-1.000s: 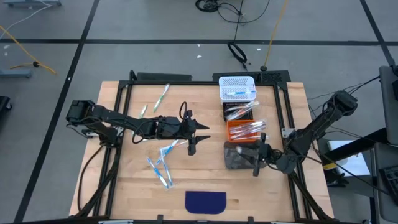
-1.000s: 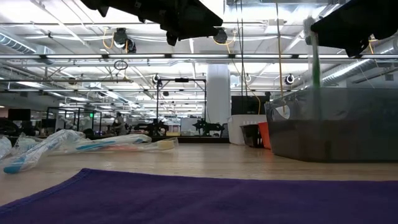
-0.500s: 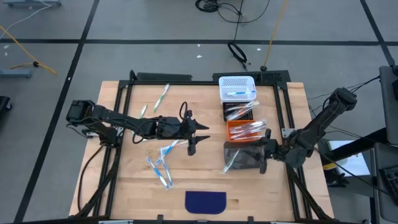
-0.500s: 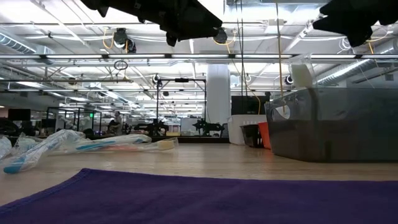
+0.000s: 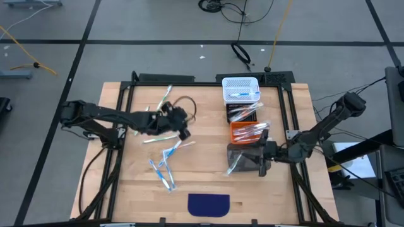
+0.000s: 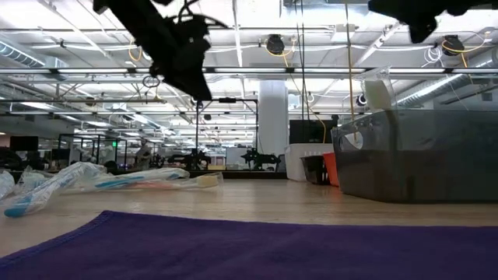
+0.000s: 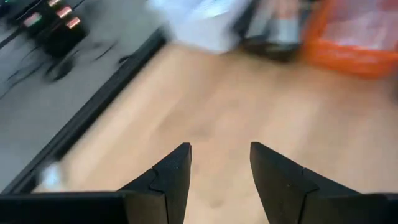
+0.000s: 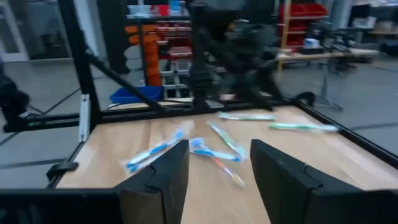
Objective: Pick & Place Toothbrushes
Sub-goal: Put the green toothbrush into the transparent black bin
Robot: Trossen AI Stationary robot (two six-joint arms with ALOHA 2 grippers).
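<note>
Several wrapped toothbrushes [image 5: 163, 171] lie loose on the wooden table's left half, also seen in the right wrist view as toothbrushes [image 8: 214, 148]. My left gripper [image 5: 184, 132] hangs open above them, tipped downward, with nothing between its fingers [image 7: 168, 180]. One green toothbrush [image 5: 233, 165] lies in the grey bin [image 5: 249, 151], its wrapper end [image 6: 379, 87] sticking up over the bin's left wall. My right gripper [image 5: 260, 161] hovers open over that bin's right part, pointing level toward the table's left, with nothing in it [image 8: 219, 158].
A white bin [image 5: 241, 88], a dark bin [image 5: 243, 112] and an orange bin [image 5: 248, 131], each with wrapped toothbrushes, stand in a row behind the grey one. A purple mat [image 5: 209, 203] lies at the near edge. A black frame runs round the table.
My left gripper has swung back toward the table's left and far side and tipped downward. My right gripper has risen above the grey bin; the green toothbrush that stood upright under it now lies in the bin, one end over the wall.
</note>
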